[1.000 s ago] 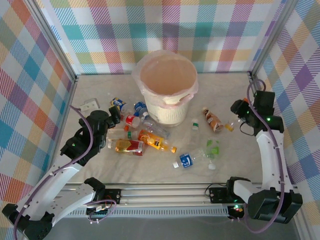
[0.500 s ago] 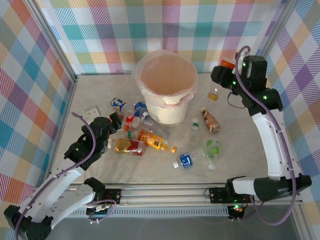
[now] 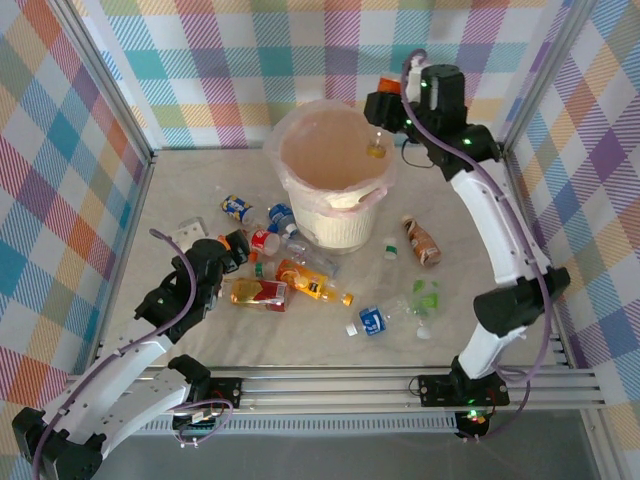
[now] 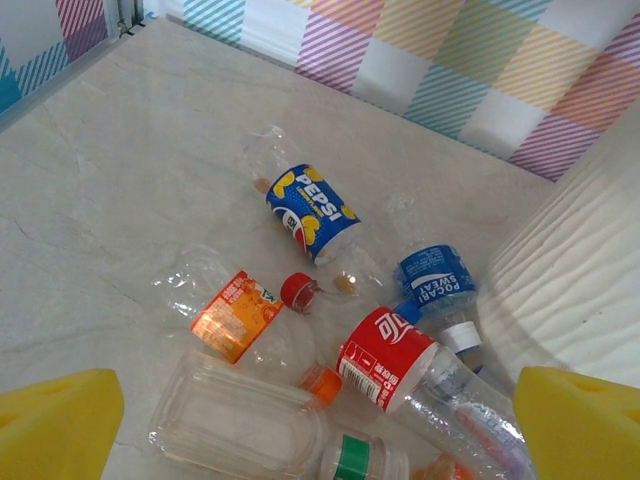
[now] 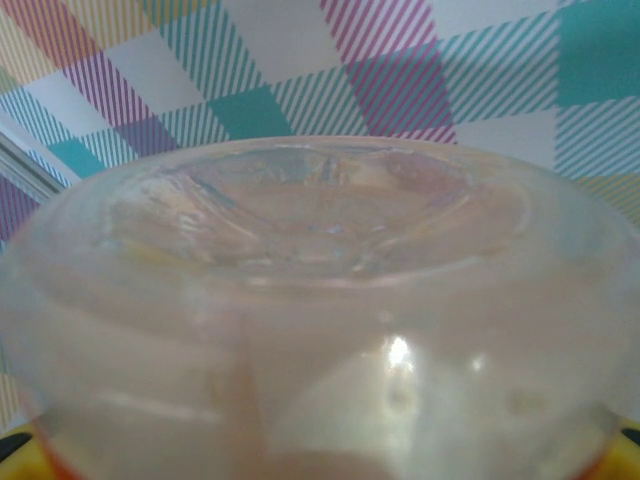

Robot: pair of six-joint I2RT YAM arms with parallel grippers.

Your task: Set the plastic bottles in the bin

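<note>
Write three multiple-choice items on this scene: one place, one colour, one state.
1. The right gripper is: A above the bin; B on the table; C beside the left arm's base.
2. Label of the Pepsi bottle: A green; B blue; C pink.
3. The left gripper is: A open; B shut on a bottle; C shut empty.
1 A, it holds a small bottle over the rim; 2 B, blue wrap; 3 A, its yellow fingers stand wide apart.

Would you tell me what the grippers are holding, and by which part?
Right gripper holds a bottle above the bin; grip spot unclear. Left gripper holds nothing.
</note>
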